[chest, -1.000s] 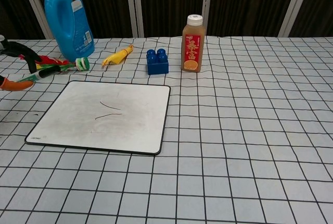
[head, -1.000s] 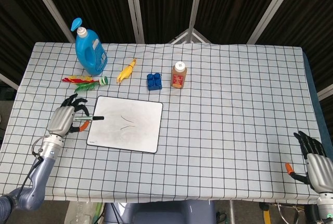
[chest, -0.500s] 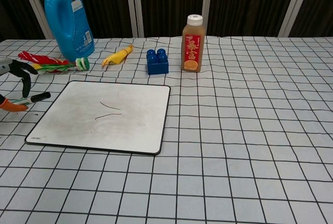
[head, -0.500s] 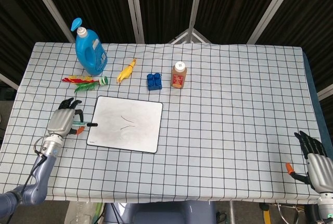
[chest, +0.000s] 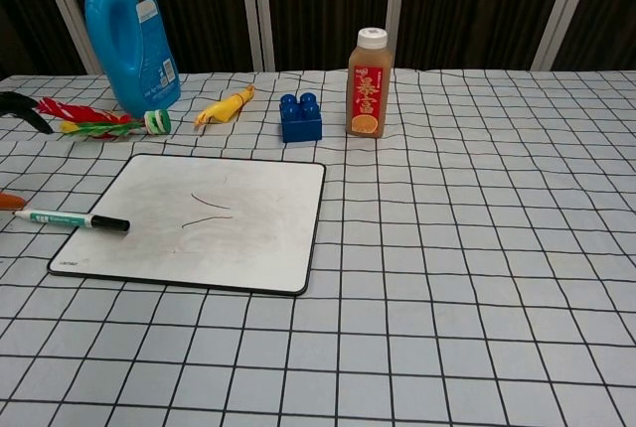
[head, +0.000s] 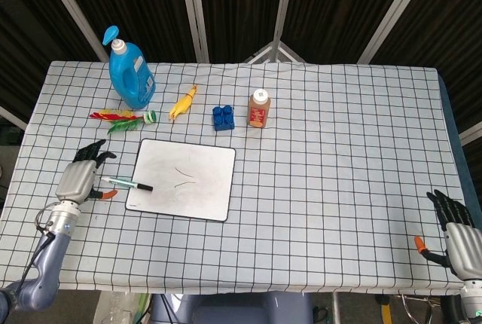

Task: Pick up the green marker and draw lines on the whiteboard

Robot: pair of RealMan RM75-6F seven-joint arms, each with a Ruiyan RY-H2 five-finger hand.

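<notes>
The green marker point(head: 126, 184) point(chest: 72, 218) lies flat across the left edge of the whiteboard point(head: 203, 188) point(chest: 248, 228), its black cap end on the board. Two short dark lines mark the board's middle. My left hand point(head: 79, 179) is just left of the marker's tail, fingers spread and holding nothing; the chest view shows only its fingertips point(chest: 18, 104) at the left border. My right hand point(head: 456, 235) hangs open over the table's front right corner, away from everything.
Behind the board stand a blue detergent bottle point(head: 129, 70) point(chest: 131, 35), a red and green feathered toy point(head: 120, 118) point(chest: 99, 121), a yellow toy point(head: 183, 102) point(chest: 225, 106), a blue brick point(head: 222, 117) point(chest: 300, 117) and a juice bottle point(head: 258, 108) point(chest: 368, 83).
My left hand brought the marker down, let it go and drew back to the left. The marker now lies over the board's left edge. The right hand stayed still.
</notes>
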